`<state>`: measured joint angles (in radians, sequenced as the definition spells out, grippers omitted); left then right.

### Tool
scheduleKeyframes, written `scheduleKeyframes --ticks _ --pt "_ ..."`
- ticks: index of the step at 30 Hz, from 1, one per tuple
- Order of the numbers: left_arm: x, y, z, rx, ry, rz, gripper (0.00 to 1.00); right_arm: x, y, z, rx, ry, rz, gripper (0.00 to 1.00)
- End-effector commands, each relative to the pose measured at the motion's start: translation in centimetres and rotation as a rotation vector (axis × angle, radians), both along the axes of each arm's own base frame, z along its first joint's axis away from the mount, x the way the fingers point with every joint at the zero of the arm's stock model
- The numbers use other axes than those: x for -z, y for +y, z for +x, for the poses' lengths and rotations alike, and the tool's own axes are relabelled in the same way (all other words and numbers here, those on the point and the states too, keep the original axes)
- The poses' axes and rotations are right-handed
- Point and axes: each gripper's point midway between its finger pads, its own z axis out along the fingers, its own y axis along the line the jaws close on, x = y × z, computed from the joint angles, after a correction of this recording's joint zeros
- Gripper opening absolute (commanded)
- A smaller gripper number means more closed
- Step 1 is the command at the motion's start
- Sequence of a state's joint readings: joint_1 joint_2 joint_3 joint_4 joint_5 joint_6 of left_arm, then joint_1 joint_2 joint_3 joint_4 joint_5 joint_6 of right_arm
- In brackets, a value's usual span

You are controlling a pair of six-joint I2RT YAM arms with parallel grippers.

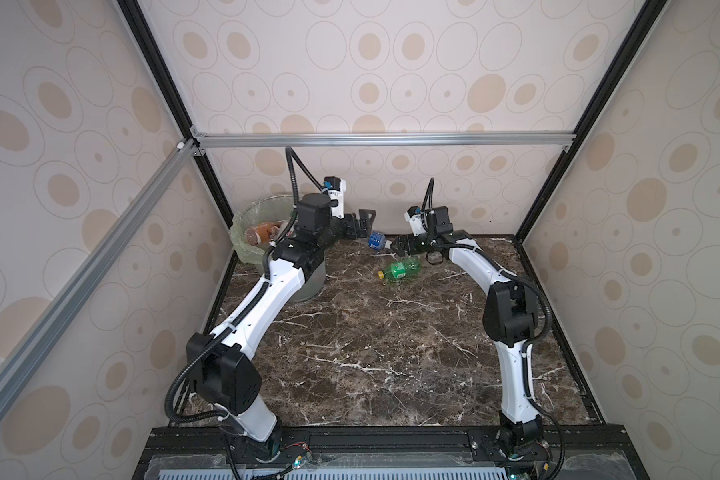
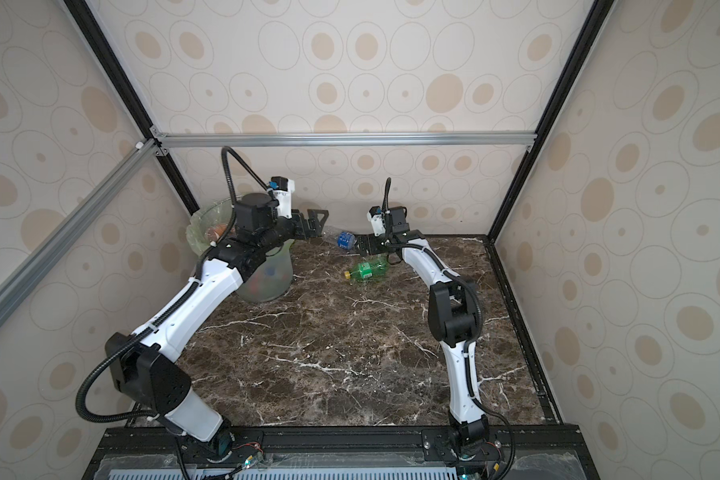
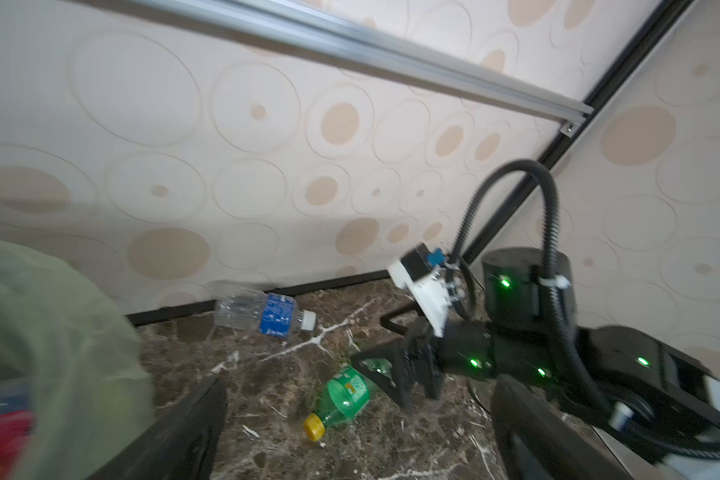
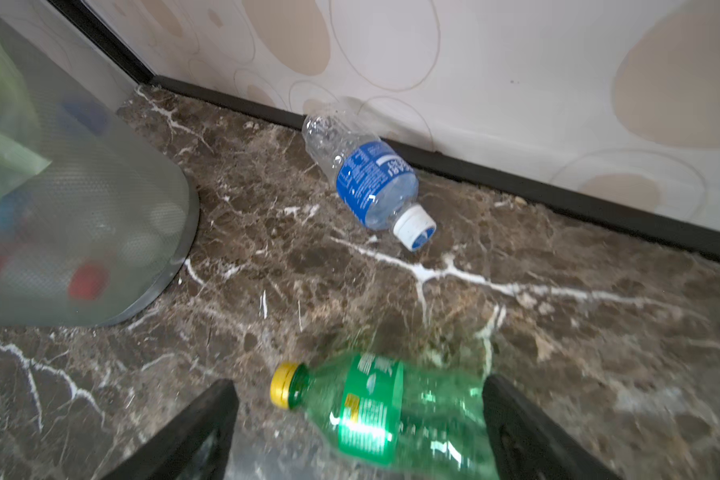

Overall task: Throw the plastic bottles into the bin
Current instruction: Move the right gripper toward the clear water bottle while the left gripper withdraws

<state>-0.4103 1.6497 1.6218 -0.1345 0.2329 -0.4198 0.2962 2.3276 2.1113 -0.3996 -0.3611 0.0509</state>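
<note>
– Brown marble tabletop (image 1: 371, 340) is forming the floor of the cell; circle-patterned wallpaper (image 1: 391, 83) is covering the walls all round. Where is the bin standing?

– The bin (image 1: 242, 247) is standing in the far left corner, its green bag (image 1: 246, 257) folding over the rim. A brown-labelled bottle (image 1: 262, 233) is lying on top of the load inside. Through the bin's wall, in the right wrist view, red and blue shapes are showing, too blurred to name.

– Bottles lying outside it?

– Two. The blue-labelled bottle (image 1: 376, 241) is lying on its side just beside the foot of the back wall (image 1: 454, 199), white cap (image 4: 414, 228) pointing away from the bin. The green bottle (image 1: 400, 268) is lying on its side nearer the front, yellow cap (image 4: 285, 383) pointing toward the bin side, apart from the blue-labelled one.

– Left gripper?

– The left gripper (image 1: 368, 226) is hanging raised off the table beside the bin, near the blue-labelled bottle's clear end. Its jaws are standing wide apart with nothing between them.

– Right gripper?

– The right gripper (image 1: 394, 248) is hovering by the green bottle's base end, close to the white cap in both top views. Its fingers (image 4: 192, 432) are standing wide apart. In the right wrist view the green bottle is showing between them, blurred. No finger is touching it; the jaws are not clamping it.
</note>
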Motion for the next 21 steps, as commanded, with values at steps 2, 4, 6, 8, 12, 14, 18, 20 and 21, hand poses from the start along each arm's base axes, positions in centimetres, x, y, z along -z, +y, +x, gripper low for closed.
scheduleKeyframes --ticks 2,4,6,8,12,14,18,20,21 --pt "-0.1 -2.1 0.3 0.051 0.019 -0.124 0.99 1.0 -0.3 2.3 -0.047 0.047 0.069 0.92" --pt "1.0 -3.0 0.7 0.065 0.039 -0.116 0.99 2.2 -0.1 3.4 -0.049 0.056 0.097 0.91" --pt "2.3 -3.7 1.2 0.074 0.063 -0.110 0.99 3.2 0.3 4.1 -0.057 0.058 0.102 0.91" --pt "3.2 -4.1 1.7 0.079 0.080 -0.110 0.99 4.0 0.1 4.9 -0.045 0.060 0.121 0.91" --pt "4.9 -4.6 2.5 0.074 0.110 -0.123 0.99 4.3 0.1 6.2 -0.025 0.052 0.208 0.90" --pt "6.0 -5.3 2.9 0.090 0.130 -0.132 0.99 4.3 0.5 6.7 -0.025 0.046 0.255 0.90" --pt "7.9 -5.8 4.0 0.078 0.160 -0.130 0.99 4.7 1.5 7.7 -0.010 0.049 0.330 0.93" --pt "8.4 -6.0 4.5 0.075 0.162 -0.127 0.99 5.0 1.9 8.0 0.000 0.047 0.353 0.98" --pt "8.7 -6.1 4.8 0.071 0.165 -0.121 0.99 5.2 2.1 8.2 0.009 0.049 0.362 1.00"
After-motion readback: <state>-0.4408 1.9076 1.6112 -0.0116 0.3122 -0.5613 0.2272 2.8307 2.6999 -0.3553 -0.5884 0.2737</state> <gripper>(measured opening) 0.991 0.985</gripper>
